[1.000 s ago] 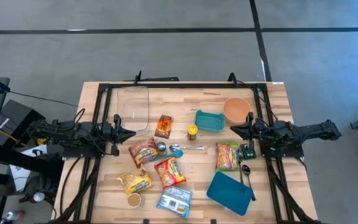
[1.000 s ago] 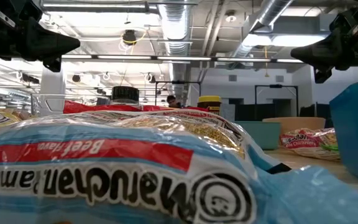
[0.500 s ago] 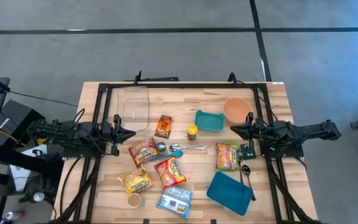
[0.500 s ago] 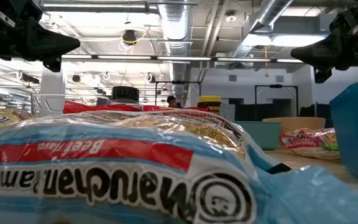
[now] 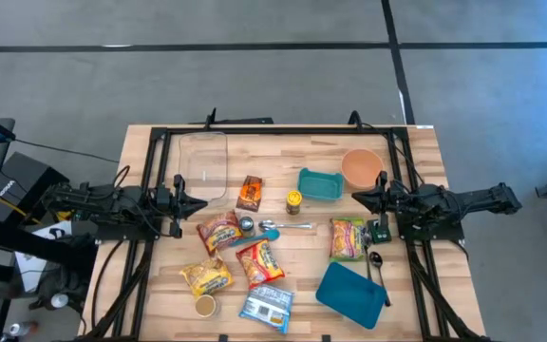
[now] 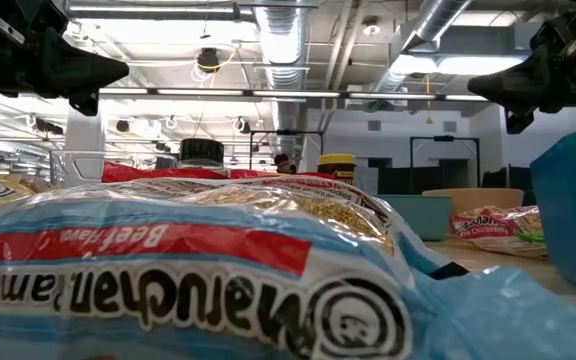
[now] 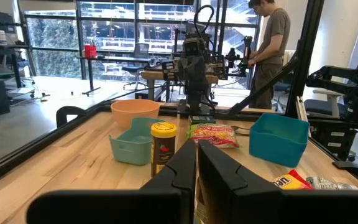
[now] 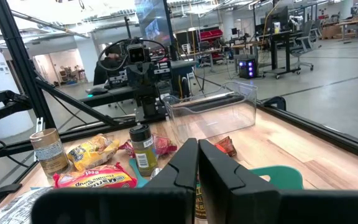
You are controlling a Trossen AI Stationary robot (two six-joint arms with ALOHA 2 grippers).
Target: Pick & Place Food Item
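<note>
Several food items lie flat on the wooden table point(image 5: 416, 142): a red noodle packet point(image 5: 219, 231), an orange-red one point(image 5: 261, 263), a yellow one point(image 5: 206, 276), a blue one point(image 5: 267, 307) that fills the low view point(image 6: 168, 270), a green-red one point(image 5: 347, 237) and a small brown packet point(image 5: 249, 193). A yellow-lidded jar point(image 5: 293, 201) stands upright mid-table. My left gripper point(image 5: 198, 202) hovers shut at the table's left side, pointing level toward the middle point(image 7: 196, 163). My right gripper point(image 5: 357, 197) hovers shut at the right side, facing it point(image 8: 197, 163). Neither holds anything.
A clear tub point(image 5: 203, 161) stands far left, a teal tub point(image 5: 319, 184) and an orange bowl point(image 5: 361, 167) far right. A teal tub point(image 5: 350, 294) lies near right. Spoons point(image 5: 288, 226), a black spoon point(image 5: 376, 261) and a can point(image 5: 205, 305) lie about. A person point(image 7: 269, 43) stands beyond the table.
</note>
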